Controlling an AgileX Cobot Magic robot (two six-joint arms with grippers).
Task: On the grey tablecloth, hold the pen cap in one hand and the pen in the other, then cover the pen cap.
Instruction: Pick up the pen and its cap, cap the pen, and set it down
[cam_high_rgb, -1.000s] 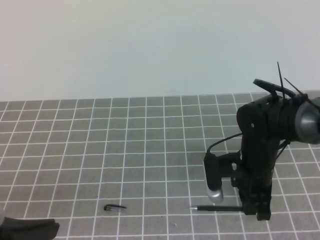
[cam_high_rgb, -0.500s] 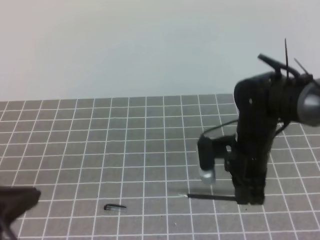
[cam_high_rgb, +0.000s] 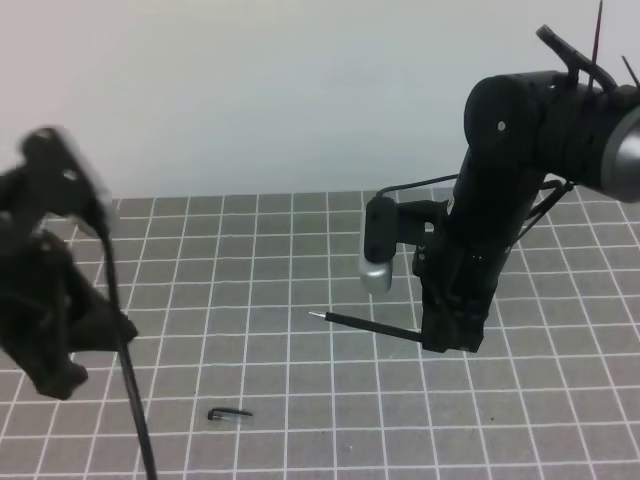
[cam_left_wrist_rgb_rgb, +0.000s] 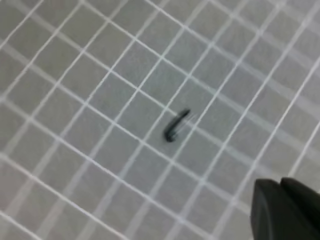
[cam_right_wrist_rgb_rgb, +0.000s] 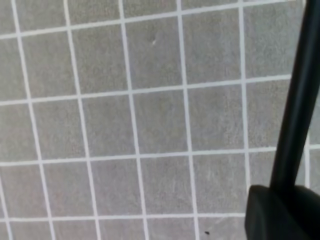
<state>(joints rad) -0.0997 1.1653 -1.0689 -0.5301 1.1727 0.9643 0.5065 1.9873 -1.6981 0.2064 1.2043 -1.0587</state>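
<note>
Your right gripper (cam_high_rgb: 448, 335) is clamped on the pen (cam_high_rgb: 365, 326), holding it above the grey tablecloth (cam_high_rgb: 300, 260) with the silvery tip pointing left. The pen cap (cam_high_rgb: 229, 414) lies flat on the cloth near the front edge, well apart from the pen and with open grid squares around it. Your left gripper (cam_left_wrist_rgb_rgb: 285, 210), blurred at the left side, has its jaws pressed together and holds nothing.
</note>
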